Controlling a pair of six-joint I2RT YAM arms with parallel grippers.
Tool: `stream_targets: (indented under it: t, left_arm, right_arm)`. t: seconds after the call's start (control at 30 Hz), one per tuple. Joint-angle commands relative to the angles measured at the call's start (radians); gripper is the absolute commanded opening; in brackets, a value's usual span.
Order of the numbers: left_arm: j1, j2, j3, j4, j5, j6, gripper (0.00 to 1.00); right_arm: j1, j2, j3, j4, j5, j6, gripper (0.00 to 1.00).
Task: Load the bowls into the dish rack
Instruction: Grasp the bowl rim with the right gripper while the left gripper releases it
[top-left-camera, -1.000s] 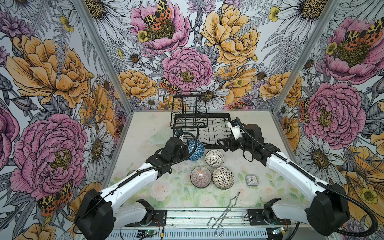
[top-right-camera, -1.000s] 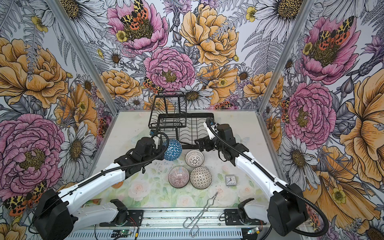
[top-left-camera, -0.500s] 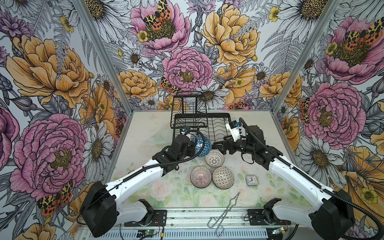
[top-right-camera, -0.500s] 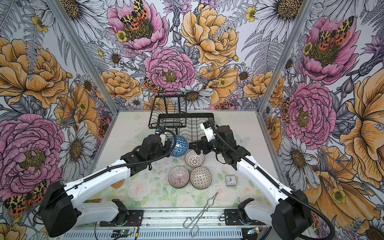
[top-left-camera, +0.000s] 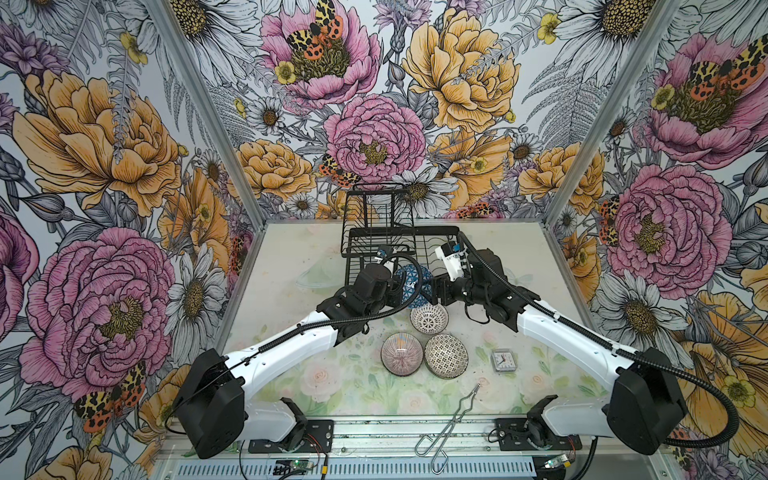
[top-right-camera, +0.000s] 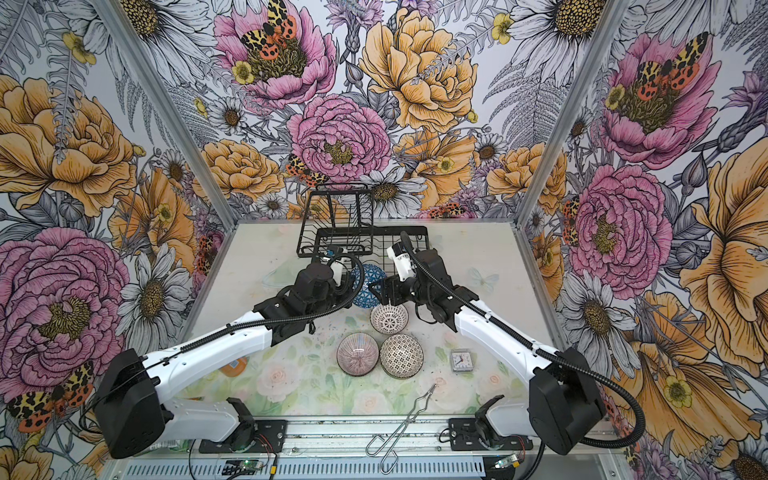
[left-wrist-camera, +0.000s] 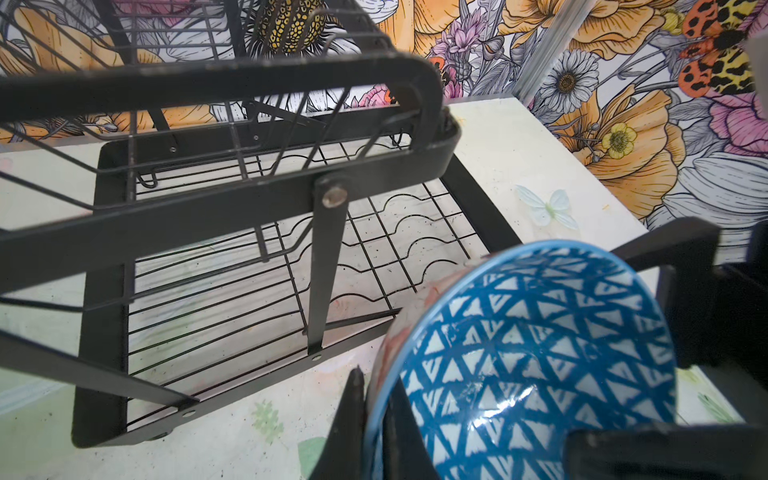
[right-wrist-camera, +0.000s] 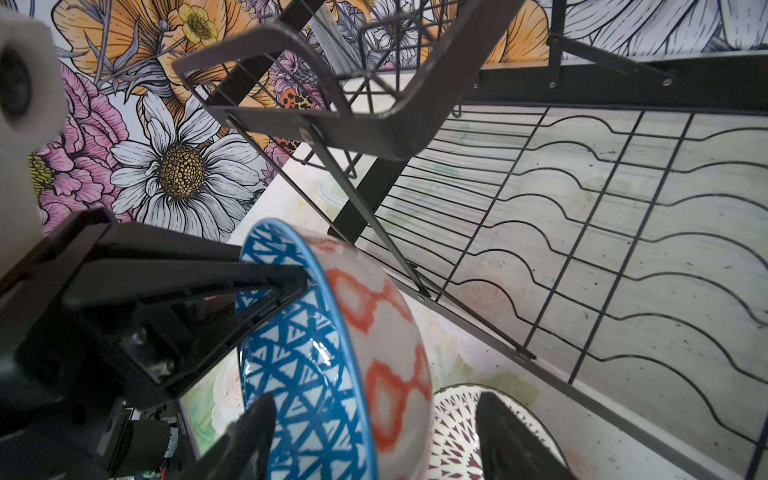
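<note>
The left claw (left-wrist-camera: 374, 399) pinches the rim of the blue-triangle bowl (top-left-camera: 409, 284), holding it on edge above the counter (top-left-camera: 519, 249), just in front of the dish rack (top-left-camera: 432, 228), likely to suit a wavy slot. The right claw (right-wrist-camera: 374, 415), spread, straddles its far rim, seemingly for a handover.

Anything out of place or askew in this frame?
Tongs lie across the table's front edge. The blue-triangle bowl is on edge in the air before the dish rack, pinched at its rim by the left gripper, with the right gripper open around it.
</note>
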Motion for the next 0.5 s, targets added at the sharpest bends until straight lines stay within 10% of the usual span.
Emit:
stream_targets:
  t: [0.0,0.47]
  left_arm:
    - [-0.009,-0.007,0.037,0.079,-0.004,-0.013,0.00]
    - [-0.021,-0.016,0.024,0.097,-0.013,-0.017,0.00]
  right_arm:
    - [0.008,0.015,0.041,0.029,0.038,0.029,0.68]
    - [0.013,0.033,0.043,0.026,0.044,0.039,0.27]
